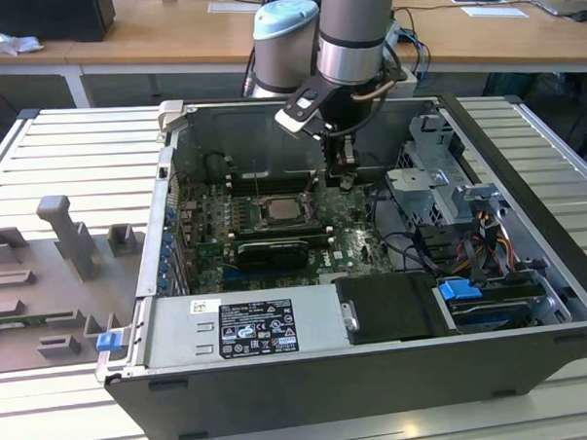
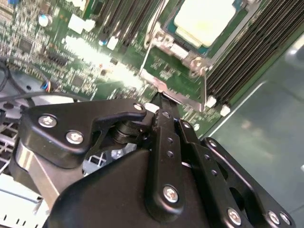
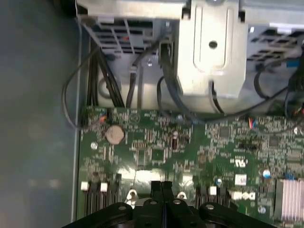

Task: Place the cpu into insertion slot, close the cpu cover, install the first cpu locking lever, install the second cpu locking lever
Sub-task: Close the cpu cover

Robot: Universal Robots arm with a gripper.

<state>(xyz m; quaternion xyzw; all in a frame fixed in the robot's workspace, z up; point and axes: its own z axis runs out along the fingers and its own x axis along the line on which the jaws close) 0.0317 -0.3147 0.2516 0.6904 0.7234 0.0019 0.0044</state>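
Gripper (image 2: pixel 159 99) black w/ silver screws. Just ahead: cpu (image 2: pixel 204 19) pale beige-silver, cpu cover (image 2: pixel 164 45) shiny silver, motherboard (image 2: pixel 164 71) green, speckled w/ white print. Memory slots (image 2: pixel 247 54) black.

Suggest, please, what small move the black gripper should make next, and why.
Probably lower the shut black gripper a little toward the thin metal lever. The pale silvery square cpu already lies seated, the silver frame cover appears down around it, and the gripper hangs just short of that lever beside it.

Hand (image 1: pixel 344 179) near cpu (image 1: pixel 277 213)
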